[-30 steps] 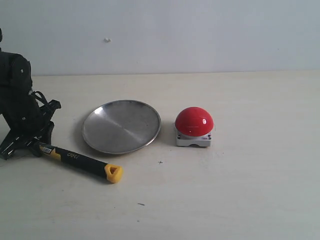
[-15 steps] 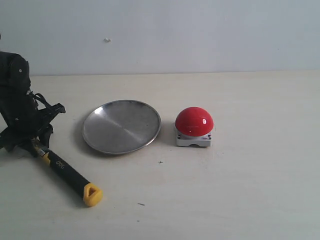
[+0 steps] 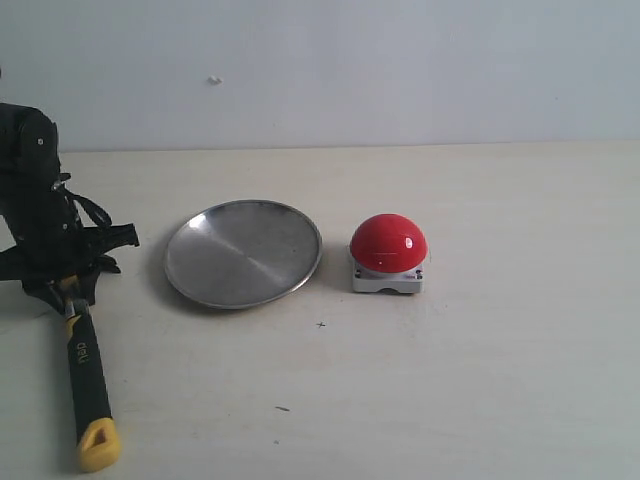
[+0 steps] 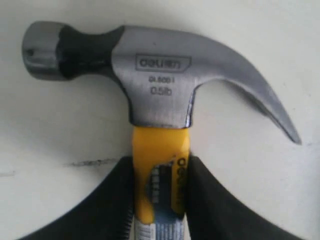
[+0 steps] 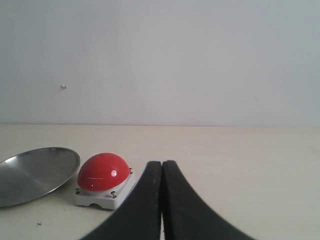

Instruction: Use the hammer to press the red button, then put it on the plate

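Steel-headed hammer (image 4: pixel 160 85), yellow neck between clamped left fingers (image 4: pixel 220 210); right fingers (image 5: pixel 140 210) together.

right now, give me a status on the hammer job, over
Left gripper shut on hammer at its yellow neck. Right gripper shut, holding nothing. Plate sits between hammer and red button; nothing else in the way.

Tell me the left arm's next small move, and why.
Probably lift the hammer and carry it over toward the red button. The left gripper is clamped on its yellow neck, while the button sits beyond the plate, far from the hammer head.
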